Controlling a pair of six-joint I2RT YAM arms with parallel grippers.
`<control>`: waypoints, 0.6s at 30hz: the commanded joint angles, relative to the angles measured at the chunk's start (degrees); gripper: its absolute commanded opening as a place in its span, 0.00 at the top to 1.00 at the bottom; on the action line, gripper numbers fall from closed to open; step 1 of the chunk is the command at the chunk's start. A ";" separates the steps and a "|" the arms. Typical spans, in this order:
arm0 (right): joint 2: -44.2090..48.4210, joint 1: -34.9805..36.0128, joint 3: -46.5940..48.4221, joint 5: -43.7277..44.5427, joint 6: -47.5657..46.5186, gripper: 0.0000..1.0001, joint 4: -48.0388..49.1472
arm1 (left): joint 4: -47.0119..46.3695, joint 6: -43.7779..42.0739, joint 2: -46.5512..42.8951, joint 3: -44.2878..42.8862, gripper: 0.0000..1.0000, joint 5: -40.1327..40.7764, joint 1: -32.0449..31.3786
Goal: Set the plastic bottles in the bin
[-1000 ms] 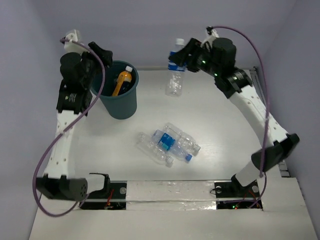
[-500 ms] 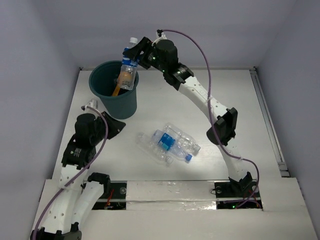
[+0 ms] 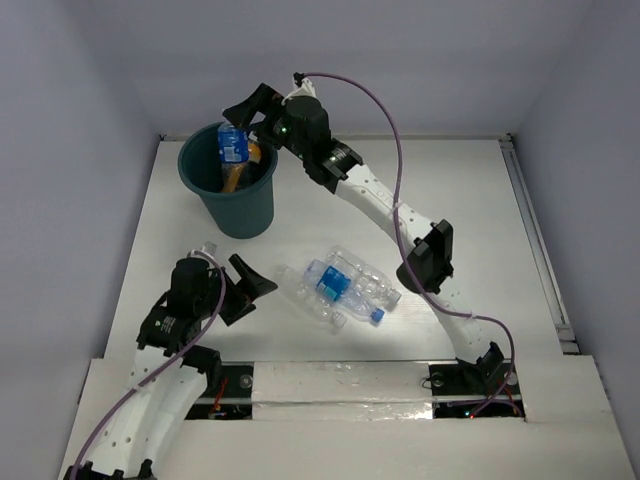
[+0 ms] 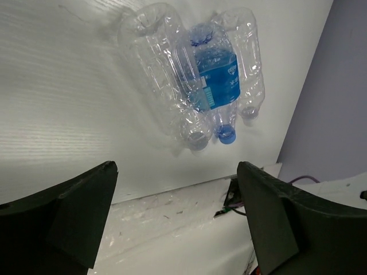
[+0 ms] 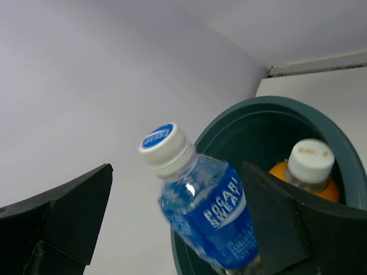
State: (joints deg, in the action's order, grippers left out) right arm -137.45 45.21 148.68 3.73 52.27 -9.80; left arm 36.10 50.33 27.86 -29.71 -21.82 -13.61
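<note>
The dark teal bin (image 3: 237, 212) stands at the back left; its rim shows in the right wrist view (image 5: 321, 109). An orange bottle (image 3: 239, 172) with a white cap (image 5: 310, 160) leans inside it. My right gripper (image 3: 248, 110) hangs over the bin, jaws wide apart. A blue-labelled bottle (image 3: 233, 145) sits loose between them at the bin's mouth (image 5: 206, 212), touching neither finger. Several clear bottles, one with a blue label (image 3: 335, 284), lie piled mid-table (image 4: 198, 74). My left gripper (image 3: 250, 292) is open and empty just left of the pile (image 4: 178, 229).
The table's front edge (image 3: 340, 365) runs near the pile, with both arm bases below it. The back wall rises close behind the bin. A rail (image 3: 535, 240) lines the table's right edge.
My right gripper swung left over the bin and opened; the blue-labelled bottle is dropping in. My left arm came down from beside the bin toward the pile.
</note>
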 commanded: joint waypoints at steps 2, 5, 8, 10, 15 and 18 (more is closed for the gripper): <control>1.65 1.55 0.47 2.16 -5.24 0.00 2.95 | -2.87 3.19 2.11 0.71 0.12 -0.68 -3.34; 4.89 1.55 -1.81 2.42 -8.49 0.00 1.81 | -7.16 7.57 3.87 1.85 0.09 0.02 -6.86; 11.55 1.55 -8.12 3.13 -13.06 0.00 0.84 | -11.47 11.53 6.94 2.82 0.05 3.53 -12.92; 16.83 1.55 -18.27 4.00 -17.09 0.02 1.62 | -13.32 12.77 9.65 3.61 0.04 6.17 -15.99; 38.68 0.50 -45.72 3.93 -22.38 0.35 6.28 | -20.53 16.47 14.32 4.49 0.02 10.74 -18.91; 47.59 -0.73 -62.07 1.56 -23.88 0.80 5.85 | -23.43 17.61 17.31 4.66 0.01 13.11 -18.91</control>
State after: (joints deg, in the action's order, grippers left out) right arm -98.02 45.65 96.62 6.57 32.91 -7.81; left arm 19.44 65.12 44.07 -25.78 -13.08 -32.27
